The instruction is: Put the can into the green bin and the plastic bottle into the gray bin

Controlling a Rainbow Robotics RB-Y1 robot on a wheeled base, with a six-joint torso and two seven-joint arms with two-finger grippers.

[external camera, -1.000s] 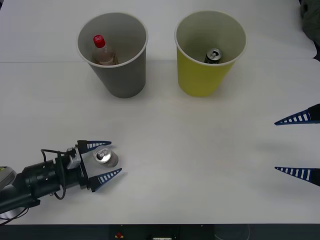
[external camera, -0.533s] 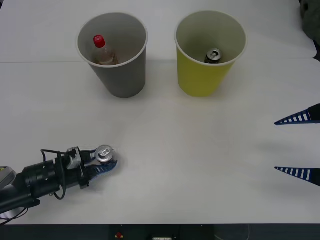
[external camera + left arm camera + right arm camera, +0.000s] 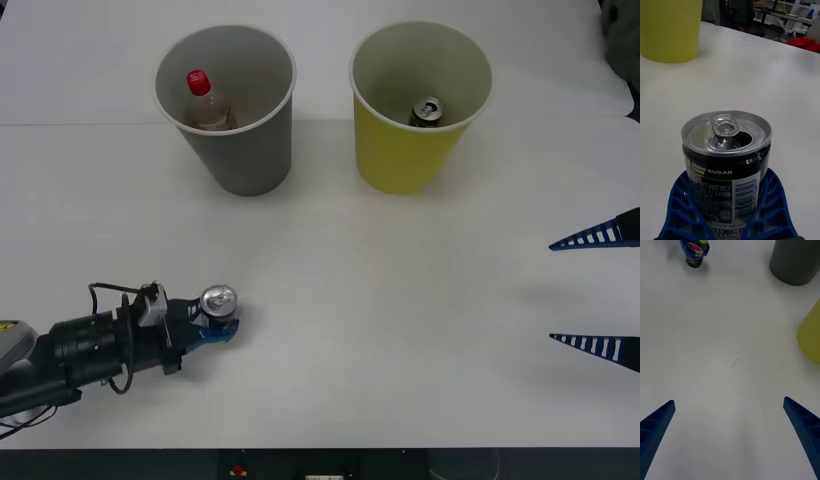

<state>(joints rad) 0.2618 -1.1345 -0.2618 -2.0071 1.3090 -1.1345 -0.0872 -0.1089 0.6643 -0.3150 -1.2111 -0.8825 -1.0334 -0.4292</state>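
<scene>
Two blue fingers of the left gripper (image 3: 212,322) pinch the can (image 3: 218,303) at near left, seemingly lifted; right gripper (image 3: 597,290) waits spread

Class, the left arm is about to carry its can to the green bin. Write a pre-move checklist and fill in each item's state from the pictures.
1. Left gripper shut on the can, jaws on both sides of its body: ok.
2. Can upright in the grip, top up: ok.
3. Can's tab is pulled open; whether liquid is left inside: cannot tell.
4. Green bin upright, mouth open, with room beside the second can already inside: ok.
5. Bottle already in the gray bin: ok.
6. Right gripper open at the table's right side, away from the path to the green bin: ok.
</scene>
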